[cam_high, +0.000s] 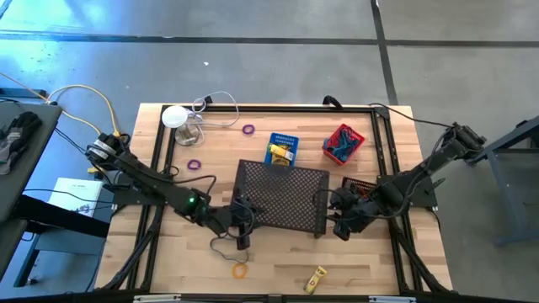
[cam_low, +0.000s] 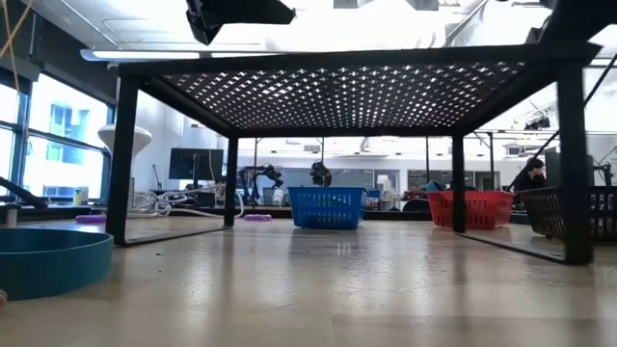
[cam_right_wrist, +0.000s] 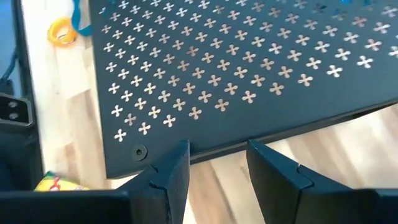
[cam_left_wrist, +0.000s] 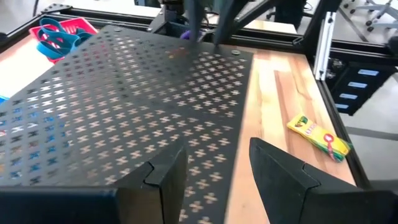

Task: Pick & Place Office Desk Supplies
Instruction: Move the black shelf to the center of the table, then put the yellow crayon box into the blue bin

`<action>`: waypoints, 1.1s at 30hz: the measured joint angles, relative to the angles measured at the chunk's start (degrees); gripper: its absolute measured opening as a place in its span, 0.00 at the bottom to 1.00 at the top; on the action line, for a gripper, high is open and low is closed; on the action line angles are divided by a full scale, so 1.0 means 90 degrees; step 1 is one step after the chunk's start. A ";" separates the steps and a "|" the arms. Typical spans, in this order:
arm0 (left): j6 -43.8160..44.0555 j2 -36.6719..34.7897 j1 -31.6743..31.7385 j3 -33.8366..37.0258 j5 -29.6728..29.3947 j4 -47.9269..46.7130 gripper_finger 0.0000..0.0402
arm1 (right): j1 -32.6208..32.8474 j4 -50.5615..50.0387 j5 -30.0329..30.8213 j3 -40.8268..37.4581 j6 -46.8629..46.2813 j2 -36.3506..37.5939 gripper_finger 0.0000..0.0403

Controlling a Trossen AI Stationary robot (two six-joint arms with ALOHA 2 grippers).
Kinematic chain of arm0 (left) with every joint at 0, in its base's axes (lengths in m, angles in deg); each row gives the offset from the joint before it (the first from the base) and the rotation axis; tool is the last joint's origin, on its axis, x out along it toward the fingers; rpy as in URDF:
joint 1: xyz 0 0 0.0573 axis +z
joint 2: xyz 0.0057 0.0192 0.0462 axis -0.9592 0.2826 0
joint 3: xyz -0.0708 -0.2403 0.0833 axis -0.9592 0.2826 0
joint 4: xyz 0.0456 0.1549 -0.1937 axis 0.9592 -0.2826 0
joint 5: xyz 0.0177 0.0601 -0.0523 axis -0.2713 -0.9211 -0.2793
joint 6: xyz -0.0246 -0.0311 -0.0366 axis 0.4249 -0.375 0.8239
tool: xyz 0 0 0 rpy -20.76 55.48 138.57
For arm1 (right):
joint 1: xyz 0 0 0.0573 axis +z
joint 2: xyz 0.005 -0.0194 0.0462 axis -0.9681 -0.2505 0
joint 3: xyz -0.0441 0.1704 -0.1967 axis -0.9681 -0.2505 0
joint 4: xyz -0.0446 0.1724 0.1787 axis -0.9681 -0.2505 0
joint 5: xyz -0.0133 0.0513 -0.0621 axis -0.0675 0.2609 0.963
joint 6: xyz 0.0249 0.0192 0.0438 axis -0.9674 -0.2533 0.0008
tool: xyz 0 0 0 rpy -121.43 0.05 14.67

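Note:
A black mesh stand (cam_high: 282, 198) fills the table's middle. My left gripper (cam_high: 242, 227) is open at the stand's near left corner, and the stand's edge (cam_left_wrist: 211, 134) shows between its fingers (cam_left_wrist: 214, 155). My right gripper (cam_high: 341, 220) is open at the near right corner (cam_right_wrist: 140, 152), fingers (cam_right_wrist: 217, 152) apart over the wood beside the edge. Loose supplies lie flat on the table: an orange ring (cam_high: 241, 270), a yellow crayon box (cam_high: 316, 279) and two purple rings (cam_high: 248, 129) (cam_high: 194, 164). A blue basket (cam_high: 282, 149) holds yellow items. A red basket (cam_high: 343, 143) holds blue bands.
A white round-topped object (cam_high: 177, 118) with a cable stands at the far left. A black frame (cam_high: 383, 126) rims the table. In the low view the stand's legs (cam_low: 120, 159) rest on the wood, and a teal round thing (cam_low: 48, 260) lies near the front left.

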 joint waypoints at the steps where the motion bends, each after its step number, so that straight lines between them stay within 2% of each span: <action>1: 0.0000 0.0000 -0.0028 0.0000 0.0000 0.0000 0.41 | -0.0076 0.0000 0.0010 0.0000 0.0082 0.0000 0.37; 13: -0.0002 0.0000 -0.0241 0.0000 -0.0005 0.0000 0.41 | -0.0937 0.0055 0.0034 0.0005 0.0776 0.0000 0.37; 19: -0.0002 0.0000 -0.0285 0.0002 -0.0041 -0.0001 0.41 | -0.0976 0.0056 -0.0044 0.0005 0.0538 0.0052 0.37; 27: -0.0005 0.0000 -0.0285 0.0002 -0.0045 0.0000 0.41 | -0.0229 -0.0085 -0.0202 0.0005 -0.0258 0.0435 0.37; 33: -0.0007 0.0000 -0.0369 0.0005 -0.0044 0.0000 0.41 | 0.1046 -0.0072 -0.0170 0.0005 -0.1163 0.0508 0.37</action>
